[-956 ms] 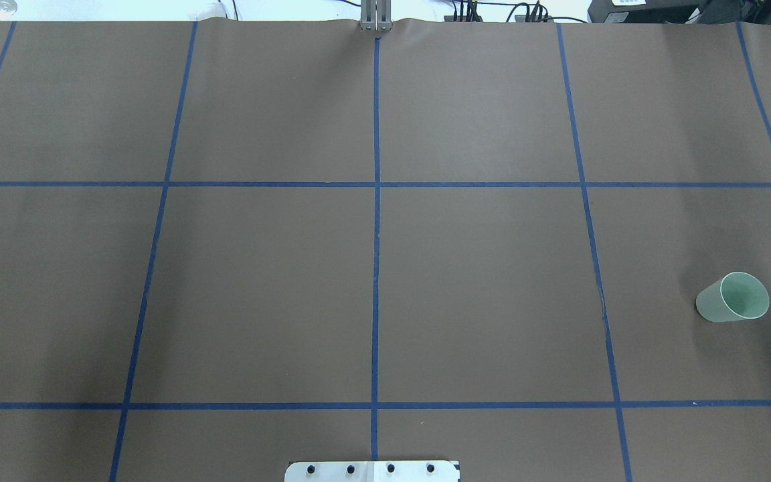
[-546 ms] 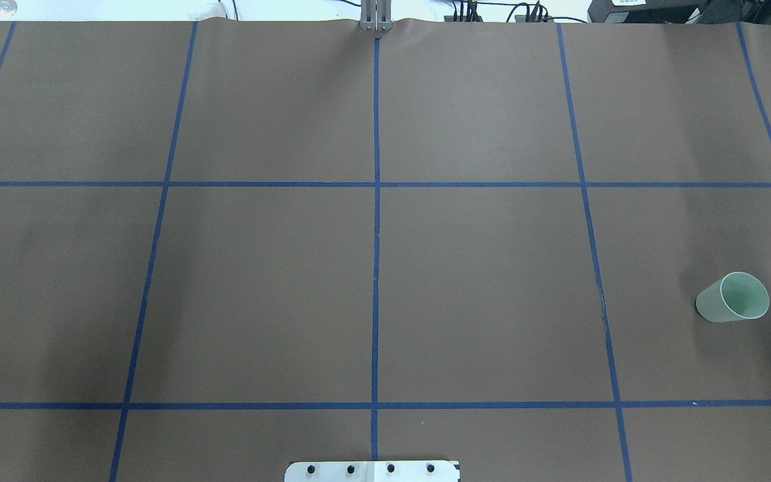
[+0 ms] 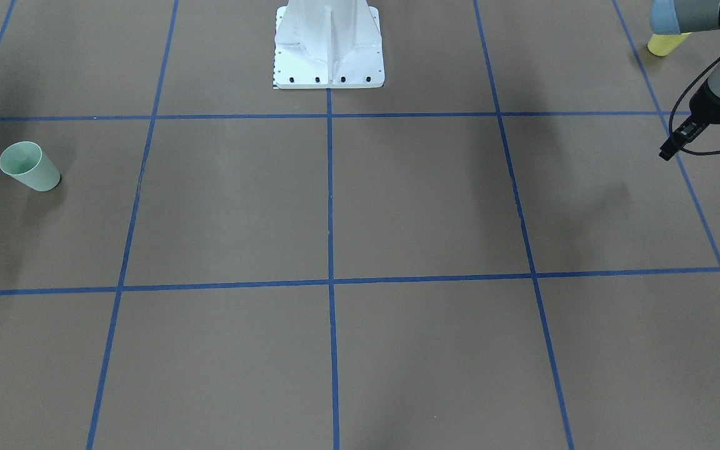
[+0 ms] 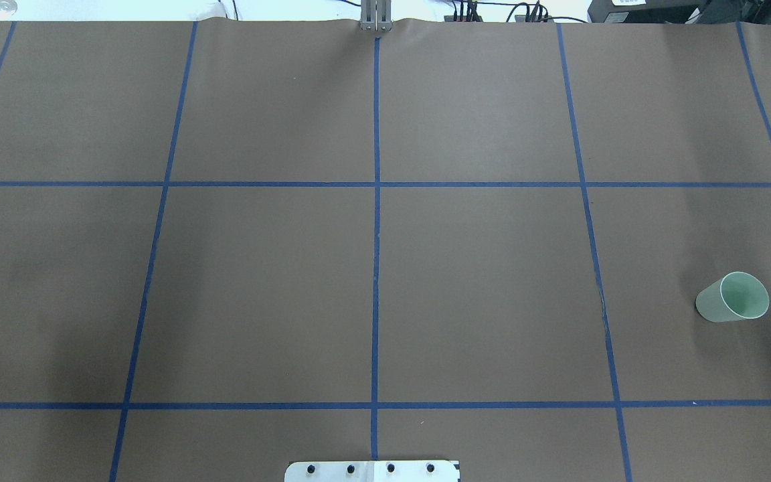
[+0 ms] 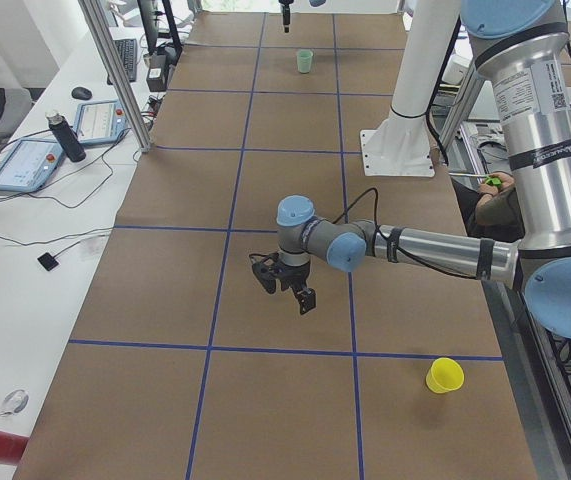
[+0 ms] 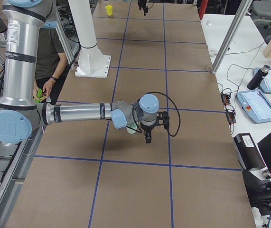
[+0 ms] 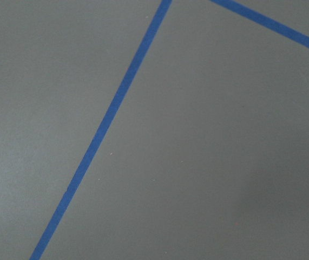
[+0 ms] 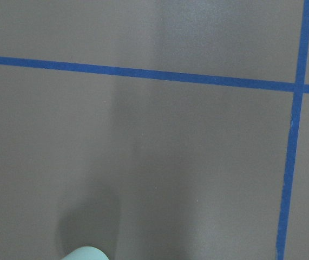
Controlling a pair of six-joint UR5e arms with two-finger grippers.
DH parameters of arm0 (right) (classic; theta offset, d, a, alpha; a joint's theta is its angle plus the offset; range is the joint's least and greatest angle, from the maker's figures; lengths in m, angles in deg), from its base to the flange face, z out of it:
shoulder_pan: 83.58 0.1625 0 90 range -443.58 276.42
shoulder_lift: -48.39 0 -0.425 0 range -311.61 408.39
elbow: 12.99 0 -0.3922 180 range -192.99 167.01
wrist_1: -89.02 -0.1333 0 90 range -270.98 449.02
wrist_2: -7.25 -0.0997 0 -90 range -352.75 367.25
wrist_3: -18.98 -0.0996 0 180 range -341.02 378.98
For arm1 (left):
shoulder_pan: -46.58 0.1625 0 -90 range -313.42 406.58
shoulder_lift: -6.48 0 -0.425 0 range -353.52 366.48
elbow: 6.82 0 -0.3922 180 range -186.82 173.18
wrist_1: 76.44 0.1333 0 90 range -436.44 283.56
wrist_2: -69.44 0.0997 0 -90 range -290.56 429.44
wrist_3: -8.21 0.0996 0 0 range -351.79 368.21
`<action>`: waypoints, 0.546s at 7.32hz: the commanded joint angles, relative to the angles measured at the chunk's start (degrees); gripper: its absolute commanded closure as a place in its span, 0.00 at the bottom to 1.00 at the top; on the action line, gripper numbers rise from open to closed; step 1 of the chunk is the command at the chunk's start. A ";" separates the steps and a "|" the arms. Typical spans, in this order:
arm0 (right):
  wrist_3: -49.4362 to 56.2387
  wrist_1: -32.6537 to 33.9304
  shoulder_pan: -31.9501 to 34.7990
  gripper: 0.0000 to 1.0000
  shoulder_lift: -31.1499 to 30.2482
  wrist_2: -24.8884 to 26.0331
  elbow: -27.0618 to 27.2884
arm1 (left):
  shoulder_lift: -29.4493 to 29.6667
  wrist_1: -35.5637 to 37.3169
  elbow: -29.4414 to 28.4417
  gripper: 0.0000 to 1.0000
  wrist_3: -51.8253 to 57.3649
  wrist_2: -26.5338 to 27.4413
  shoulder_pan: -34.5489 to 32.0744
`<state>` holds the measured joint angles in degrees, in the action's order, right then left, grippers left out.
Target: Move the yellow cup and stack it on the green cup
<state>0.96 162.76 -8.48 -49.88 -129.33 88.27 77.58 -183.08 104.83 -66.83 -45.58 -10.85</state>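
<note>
The small bright yellow tapered plastic cup (image 5: 445, 376) is stood at the left end of the table (image 4: 479, 281); the pale mint-green plastic cup (image 4: 732, 298) is stood at its right end; the fingers of the left gripper (image 5: 287, 290) and the right gripper (image 6: 148, 135) are parted.

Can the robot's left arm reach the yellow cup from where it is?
Probably yes. The yellow cup sits on the table, not far from the left end effector, and nothing lies between them. The arm would likely need to swing back toward the robot's side.
</note>
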 commanded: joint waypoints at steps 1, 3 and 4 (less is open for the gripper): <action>0.00 0.00 -0.12 0.00 0.09 0.09 -0.17 | -7.53 0.03 5.85 0.00 -18.02 10.30 6.85; 0.00 0.35 -0.74 0.00 0.45 0.09 -0.09 | -7.12 9.63 6.13 0.00 -40.60 19.19 19.82; 0.00 0.35 -0.82 0.00 0.45 0.18 -0.18 | -7.12 15.18 7.00 0.00 -48.11 20.27 23.37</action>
<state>0.96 163.06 -9.15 -49.49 -129.22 88.08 70.53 -175.00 110.90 -103.12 -28.50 6.21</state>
